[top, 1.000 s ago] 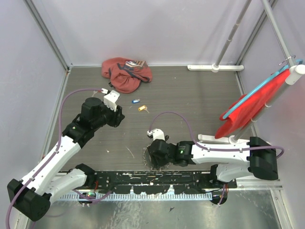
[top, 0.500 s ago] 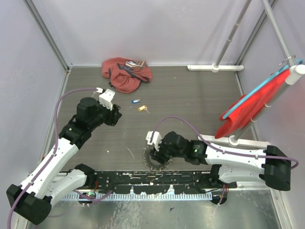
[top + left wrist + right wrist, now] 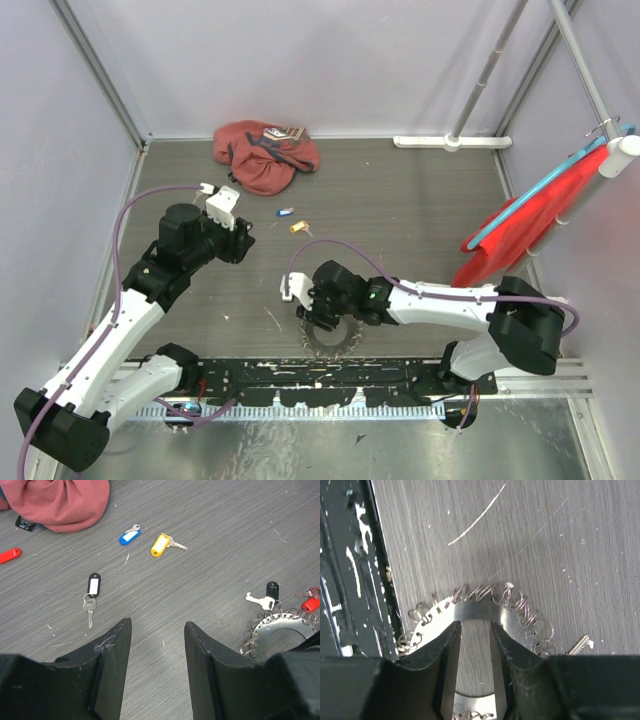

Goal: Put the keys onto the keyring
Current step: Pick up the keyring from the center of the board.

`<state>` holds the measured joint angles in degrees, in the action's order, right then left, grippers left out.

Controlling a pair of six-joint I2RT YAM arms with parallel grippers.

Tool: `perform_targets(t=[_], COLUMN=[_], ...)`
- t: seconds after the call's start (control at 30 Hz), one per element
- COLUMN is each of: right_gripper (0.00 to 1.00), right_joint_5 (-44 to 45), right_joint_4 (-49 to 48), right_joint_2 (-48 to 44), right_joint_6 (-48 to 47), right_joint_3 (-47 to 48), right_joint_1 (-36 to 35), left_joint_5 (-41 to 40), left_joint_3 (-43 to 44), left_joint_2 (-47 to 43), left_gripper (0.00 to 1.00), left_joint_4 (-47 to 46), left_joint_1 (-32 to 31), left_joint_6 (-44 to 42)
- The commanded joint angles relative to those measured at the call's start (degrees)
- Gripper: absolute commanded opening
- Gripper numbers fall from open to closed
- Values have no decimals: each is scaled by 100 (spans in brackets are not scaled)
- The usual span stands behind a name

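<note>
The keyring (image 3: 475, 611) is a flat silver disc edged with small wire rings, lying on the floor by the black rail; it also shows as the keyring (image 3: 336, 340) and the keyring (image 3: 286, 626). My right gripper (image 3: 475, 628) hangs over its centre hole, jaws a little apart with only floor between them. A black-headed key (image 3: 271, 589) and a red-headed key (image 3: 313, 603) lie at the ring's edge. Loose keys lie farther off: blue (image 3: 129, 536), yellow (image 3: 160, 545), black (image 3: 93, 586), red (image 3: 10, 555). My left gripper (image 3: 157, 630) is open above bare floor.
A reddish-pink cloth bag (image 3: 265, 155) lies at the back. A red cloth (image 3: 530, 215) hangs on a rack at the right, with a white pole foot (image 3: 450, 142) behind. The black rail (image 3: 330, 375) runs along the near edge, close to the ring.
My right gripper has swung left and away from the rail, over the keyring. The left arm shifted slightly back, then held still.
</note>
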<state>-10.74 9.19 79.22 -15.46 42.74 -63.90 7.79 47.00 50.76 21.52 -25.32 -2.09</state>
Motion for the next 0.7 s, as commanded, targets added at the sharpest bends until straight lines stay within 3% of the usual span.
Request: perform_targets(t=[0.0,0.07,0.33,0.67], right_gripper=[33,30,39,35], right_joint_5=[-71,21,440,556], right_joint_4=[-487,-502,-271,214], right_joint_2=[277,462,921,1352], right_joint_6=[794,1021,1942,2392], right_joint_3=[436,544,888,1128], right_joint_1=[9,-20,-225,-489], left_joint_5=[111,116,146,155], left_joint_3=[-14,-12,-29,-25], left_joint_2=[-78,-92,-91,-108], left_gripper=[54,54,54,54], left_joint_4=[-113,-112,-119,-122], left_joint_1=[49,62,76,80], left_joint_6=[-6,-16,-4,-6])
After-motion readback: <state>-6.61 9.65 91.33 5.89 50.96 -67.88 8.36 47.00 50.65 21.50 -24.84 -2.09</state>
